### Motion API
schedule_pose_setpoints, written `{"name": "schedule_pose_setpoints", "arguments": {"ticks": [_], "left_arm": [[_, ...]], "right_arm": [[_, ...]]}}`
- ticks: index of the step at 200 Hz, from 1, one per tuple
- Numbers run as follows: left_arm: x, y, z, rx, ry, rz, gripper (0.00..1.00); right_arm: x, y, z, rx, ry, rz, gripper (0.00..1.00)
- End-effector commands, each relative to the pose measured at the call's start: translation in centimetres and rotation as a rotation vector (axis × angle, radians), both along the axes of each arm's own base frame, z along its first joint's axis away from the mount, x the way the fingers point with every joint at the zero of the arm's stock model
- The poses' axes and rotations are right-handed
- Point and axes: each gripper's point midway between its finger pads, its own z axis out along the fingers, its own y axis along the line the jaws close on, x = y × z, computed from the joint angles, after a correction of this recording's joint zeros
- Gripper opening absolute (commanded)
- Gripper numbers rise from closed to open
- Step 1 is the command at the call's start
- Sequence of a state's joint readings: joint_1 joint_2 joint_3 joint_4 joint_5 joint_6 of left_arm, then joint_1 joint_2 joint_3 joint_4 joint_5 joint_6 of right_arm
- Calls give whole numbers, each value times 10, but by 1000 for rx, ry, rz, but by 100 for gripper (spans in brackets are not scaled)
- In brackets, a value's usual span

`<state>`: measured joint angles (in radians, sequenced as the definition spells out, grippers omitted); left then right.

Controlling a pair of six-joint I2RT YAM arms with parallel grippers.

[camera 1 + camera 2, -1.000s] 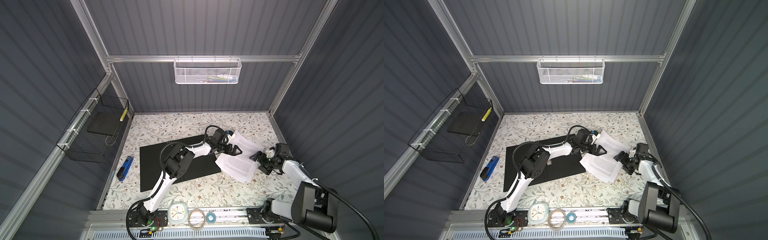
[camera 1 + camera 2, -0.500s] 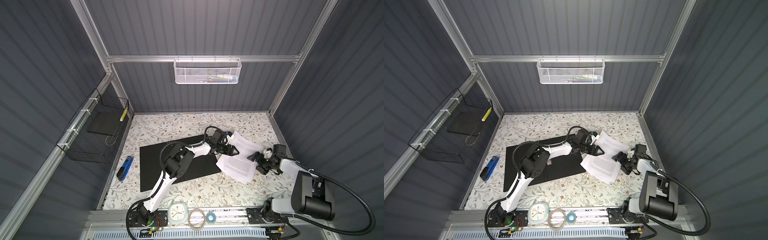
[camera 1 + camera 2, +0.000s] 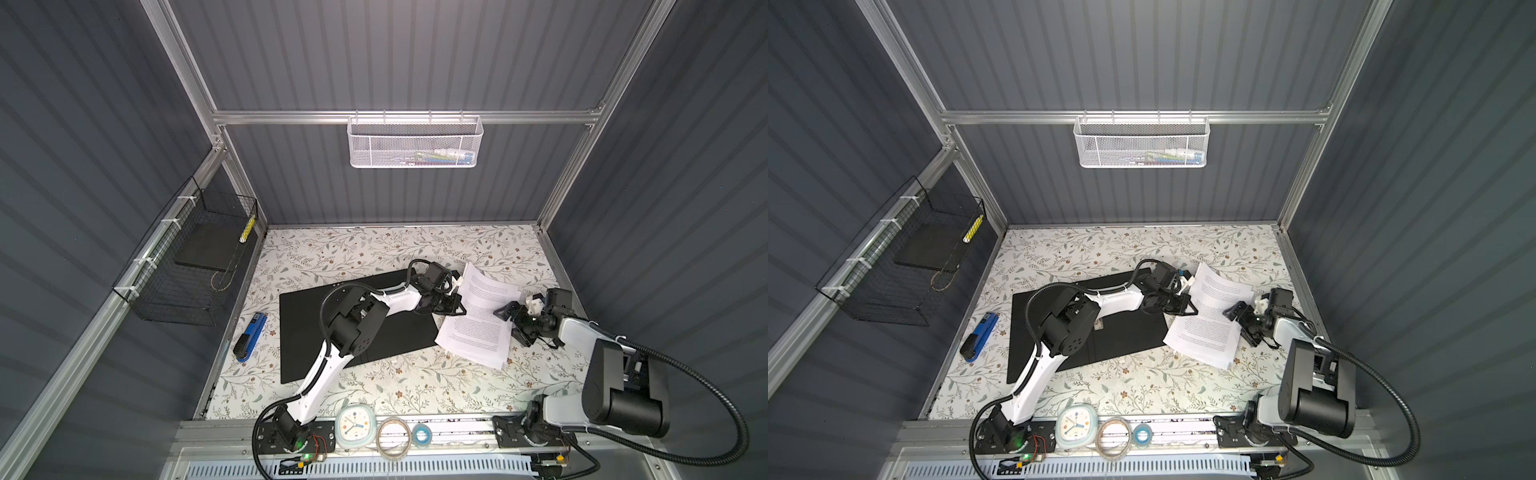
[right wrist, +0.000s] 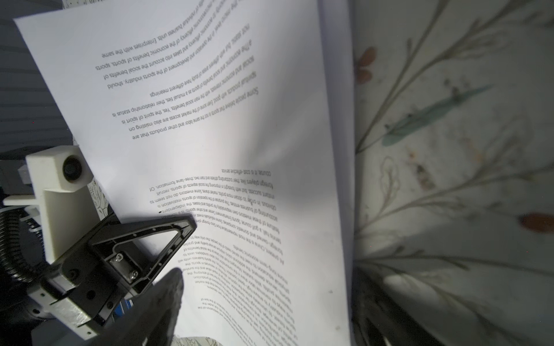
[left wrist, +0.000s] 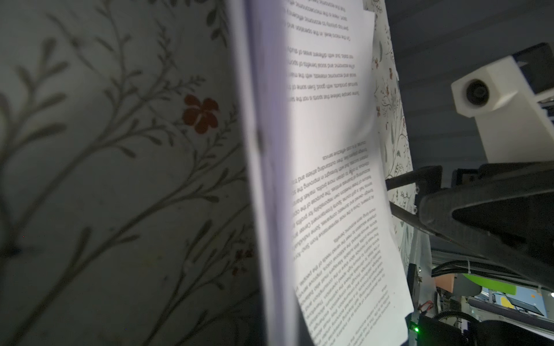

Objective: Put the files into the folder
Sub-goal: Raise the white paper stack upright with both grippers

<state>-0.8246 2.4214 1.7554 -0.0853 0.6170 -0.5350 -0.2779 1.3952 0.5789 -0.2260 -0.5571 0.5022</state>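
Sheets of white printed paper, the files (image 3: 478, 332), lie on the right half of the table (image 3: 374, 249), just beside the right short end of the folder (image 3: 303, 332). Their long axis goes from the back edge toward the front edge, leaning a little. So one long side faces the folder and the other faces the right edge. The stack is not flat: the far half is a bit turned against the near half.

The left gripper (image 3: 456, 306) is pressed together on the long side near the folder. In the right wrist view one of its fingers (image 4: 186, 227) rests on top of the printed page. The right gripper (image 3: 510, 324) is at the opposite long side with its jaws spread, holding nothing. I cannot tell if the paper edge is already between them.

The folder lies open, black inside up, with its long axis from left to right across the table. A blue stapler (image 3: 249, 338) lies well apart, near the left edge.

I judge that the step in hand is taking hold of the files; they are not in the folder yet. The next move asks to lift them without letting the sheets fan out. Then they must go left over the open folder and be set down square on it.
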Motion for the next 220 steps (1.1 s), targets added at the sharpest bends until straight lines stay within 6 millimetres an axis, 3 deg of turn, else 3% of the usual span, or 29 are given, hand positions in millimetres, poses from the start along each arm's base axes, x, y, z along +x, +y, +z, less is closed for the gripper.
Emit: {"name": "schedule_pose_setpoints", "arguments": {"ticks": [1,48,102,149,189,194,220], "left_arm": [[-4,22,-5,77,62,34,0],[13,39,43,1,52,67,0],[25,68,115,-102,-14,94,0],[14,91,176,-224,-51,82,0],[-12,111,235,-317,-133,45,0],[-19,116,228,-309,-117,42,0],[-38,130,263,-367,-164,21,0]], "right_arm": [[-21,0,-9,-19,78,6,87],[-24,3,19,-25,18,44,88],[-8,37,105,114,-311,169,89],[-1,81,155,164,-537,324,89],[5,115,196,233,-706,492,90],[5,119,199,246,-722,513,90],[3,135,213,339,-807,591,91]]}}
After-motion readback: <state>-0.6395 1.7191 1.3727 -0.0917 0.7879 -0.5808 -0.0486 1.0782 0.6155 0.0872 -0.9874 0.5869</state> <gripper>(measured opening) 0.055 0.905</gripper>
